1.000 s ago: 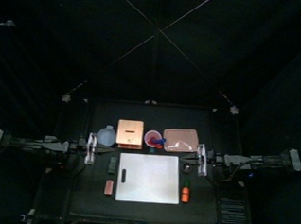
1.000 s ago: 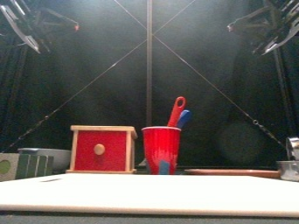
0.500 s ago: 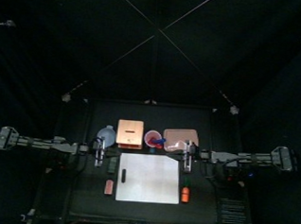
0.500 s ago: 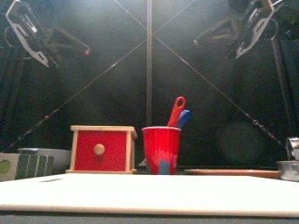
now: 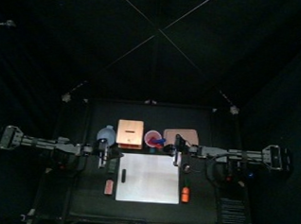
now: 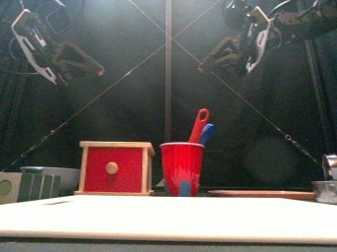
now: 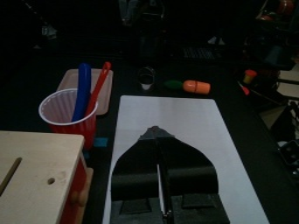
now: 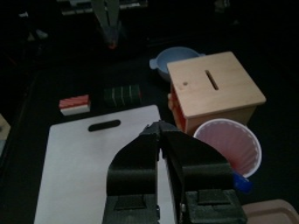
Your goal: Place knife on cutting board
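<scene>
1. The task is judged to be at its start: the white cutting board [image 5: 150,177] lies bare at the counter's [image 5: 79,191] centre, and no knife is held or laid on it.
2. The knife cannot be told for certain; it is probably one of the red and blue handles [image 6: 200,125] standing in the red cup [image 6: 182,168], at 12 o'clock from the board.
3. Both arms hang above the counter, short of the cup. The left gripper [image 7: 155,134] is seen with its jaws pressed together, holding nothing; the right gripper [image 8: 156,128] is likewise pressed together and empty.
4. Reaching, grasping, lifting out and laying down are all left to do.
5. Beside the cup at 9 o'clock stands a wooden box [image 6: 116,167] with a red front; its contents are hidden.
6. A pinkish tray [image 5: 181,138] lies at the cup's 3 o'clock; its contents cannot be told.
</scene>
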### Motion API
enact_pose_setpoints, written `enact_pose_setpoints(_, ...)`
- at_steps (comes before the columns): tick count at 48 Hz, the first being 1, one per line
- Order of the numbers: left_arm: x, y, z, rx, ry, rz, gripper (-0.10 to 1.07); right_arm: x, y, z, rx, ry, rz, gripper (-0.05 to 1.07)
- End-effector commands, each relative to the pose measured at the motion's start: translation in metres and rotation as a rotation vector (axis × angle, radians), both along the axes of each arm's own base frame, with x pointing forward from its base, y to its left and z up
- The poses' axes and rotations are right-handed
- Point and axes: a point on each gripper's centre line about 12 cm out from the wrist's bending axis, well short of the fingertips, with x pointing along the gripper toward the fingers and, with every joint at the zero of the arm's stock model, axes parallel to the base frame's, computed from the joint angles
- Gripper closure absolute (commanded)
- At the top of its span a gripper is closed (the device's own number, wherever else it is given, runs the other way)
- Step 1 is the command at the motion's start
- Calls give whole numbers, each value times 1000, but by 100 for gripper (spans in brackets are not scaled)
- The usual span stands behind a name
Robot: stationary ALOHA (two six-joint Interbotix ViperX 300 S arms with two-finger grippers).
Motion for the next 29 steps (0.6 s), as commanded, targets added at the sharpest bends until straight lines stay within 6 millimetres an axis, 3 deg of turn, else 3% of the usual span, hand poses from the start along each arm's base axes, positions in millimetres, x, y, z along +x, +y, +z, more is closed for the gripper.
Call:
enact_pose_setpoints(1,2,-1,7,-3,-25,-1,81,5,-6,11,0,-3,-15,99)
enact_pose_setpoints(6,2,-1,5,-6,-21,0,81,7,-11,8,4,26,-26,95)
enact_pose_setpoints(10,1,0,4,-7,-18,1,81,10,-14,7,2,54,-33,86)
enact_pose_setpoints(24,0,0,2,-18,-12,6,81,26,-22,-10,-42,216,-19,32)
enact_pose_setpoints(29,-1,1,-1,-28,-6,14,81,32,-24,-19,-72,286,-8,19)
